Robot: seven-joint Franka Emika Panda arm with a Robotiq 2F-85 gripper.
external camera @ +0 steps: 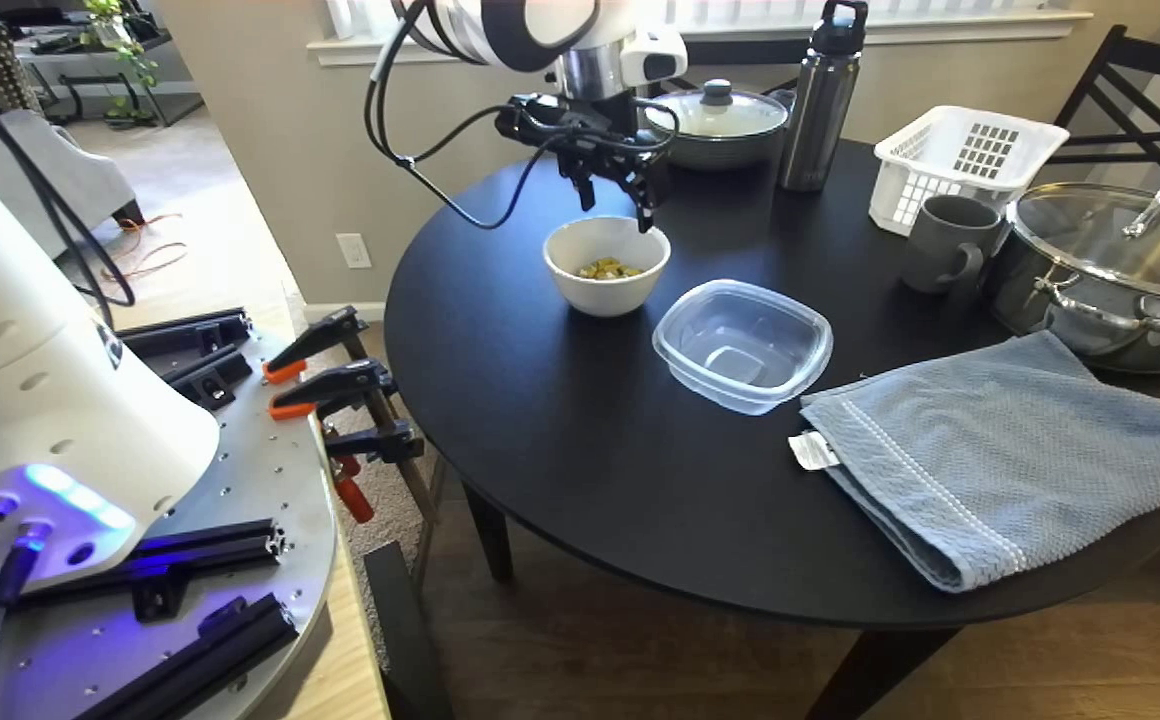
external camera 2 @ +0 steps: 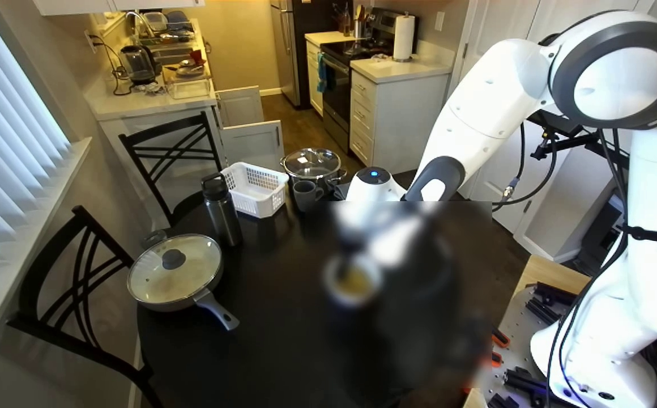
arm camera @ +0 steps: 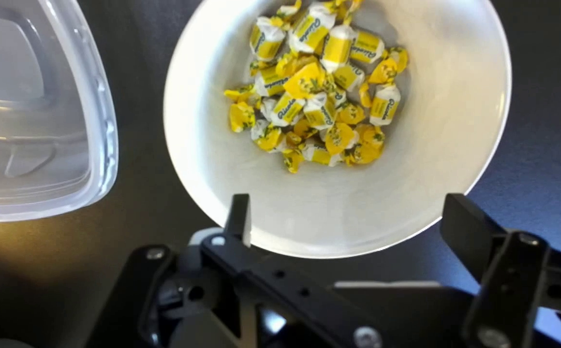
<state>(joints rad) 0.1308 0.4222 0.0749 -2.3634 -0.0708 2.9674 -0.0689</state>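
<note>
Well to the left in an exterior view, apart from the table (external camera: 580, 430), the robot's white base (external camera: 50, 420) stands on a metal plate (external camera: 260, 450). Next comes the white bowl (external camera: 605, 295), upright on that round black surface and set in from its left edge. Wrapped candies (arm camera: 304, 79), yellow and white, lie heaped inside it; the wrist view shows printed letters on many of them. Above the bowl hangs the gripper (arm camera: 348, 212), its jaws spread wide apart with part of the bowl showing between them. Whether either tip meets the rim cannot be told, and this spot is blurred in an exterior view. Near the far edge sits a lidded gray pan (external camera: 725, 152). On the near side of it, just beside the bowl, is a clear plastic container (external camera: 715, 383), open at the top and farther in from the left edge. A steel bottle (external camera: 820, 110) stands upright next to the pan, by the far edge. A gray mug (external camera: 945, 250) follows, with a white basket (external camera: 905, 185) just behind it. A folded blue towel (external camera: 1020, 450) lies along the near edge, toward the right, and a steel pot (external camera: 1120, 340) with its lid on stands by the right edge.
</note>
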